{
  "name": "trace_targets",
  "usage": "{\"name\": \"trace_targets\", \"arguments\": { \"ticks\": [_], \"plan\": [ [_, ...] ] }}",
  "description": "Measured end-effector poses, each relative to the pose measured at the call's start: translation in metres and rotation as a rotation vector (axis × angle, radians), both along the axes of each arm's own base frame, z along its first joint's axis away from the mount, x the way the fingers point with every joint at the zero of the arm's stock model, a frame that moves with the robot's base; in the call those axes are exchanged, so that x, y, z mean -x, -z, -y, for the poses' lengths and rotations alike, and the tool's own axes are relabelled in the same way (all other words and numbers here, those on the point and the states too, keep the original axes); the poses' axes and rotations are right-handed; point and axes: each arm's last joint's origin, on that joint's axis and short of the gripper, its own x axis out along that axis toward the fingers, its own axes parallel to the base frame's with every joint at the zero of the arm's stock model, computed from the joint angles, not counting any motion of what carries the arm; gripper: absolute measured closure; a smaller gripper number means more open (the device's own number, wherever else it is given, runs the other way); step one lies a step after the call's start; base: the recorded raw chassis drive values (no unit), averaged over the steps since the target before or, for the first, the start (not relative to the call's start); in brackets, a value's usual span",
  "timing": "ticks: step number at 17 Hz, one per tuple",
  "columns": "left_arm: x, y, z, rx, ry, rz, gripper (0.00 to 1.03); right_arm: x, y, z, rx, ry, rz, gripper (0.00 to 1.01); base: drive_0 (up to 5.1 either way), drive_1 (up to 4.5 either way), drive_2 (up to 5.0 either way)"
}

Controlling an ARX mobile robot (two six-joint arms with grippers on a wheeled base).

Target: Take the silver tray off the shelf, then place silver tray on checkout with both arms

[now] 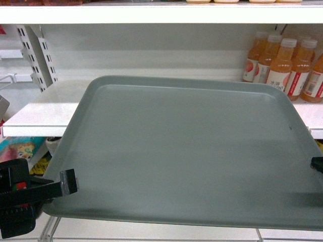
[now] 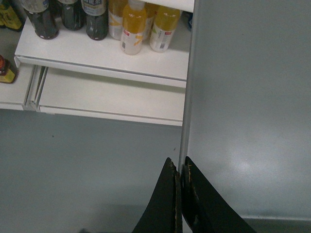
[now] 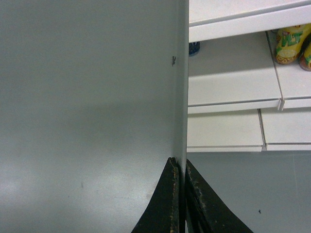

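The silver tray (image 1: 186, 151) runs past the right edge of the head view, so its near right corner is out of sight. It hides most of the shelf (image 1: 40, 113) board beneath it and the lower bodies of some orange bottles (image 1: 282, 63) at far right, whose labels are too small to read. The right pincer (image 1: 317, 164) shows only as a dark tip at the right edge. The left pincer (image 1: 68, 182) is cut off by the left edge. In both wrist views the pincer bases are cut off at the bottom, and in the left one the bottle tops (image 2: 131, 19) are cropped.
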Motion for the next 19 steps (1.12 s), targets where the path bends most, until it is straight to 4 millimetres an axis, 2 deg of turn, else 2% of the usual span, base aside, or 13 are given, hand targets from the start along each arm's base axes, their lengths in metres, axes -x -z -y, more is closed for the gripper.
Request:
{"name": "trace_targets", "arguments": {
  "ticks": [19],
  "plan": [
    [0.0003,0.0002,0.0004,-0.003,0.0,-0.001,1.0,0.0,0.0,0.0,0.0,0.0,0.0,0.98,0.0,-4.2,4.2]
  ]
}}
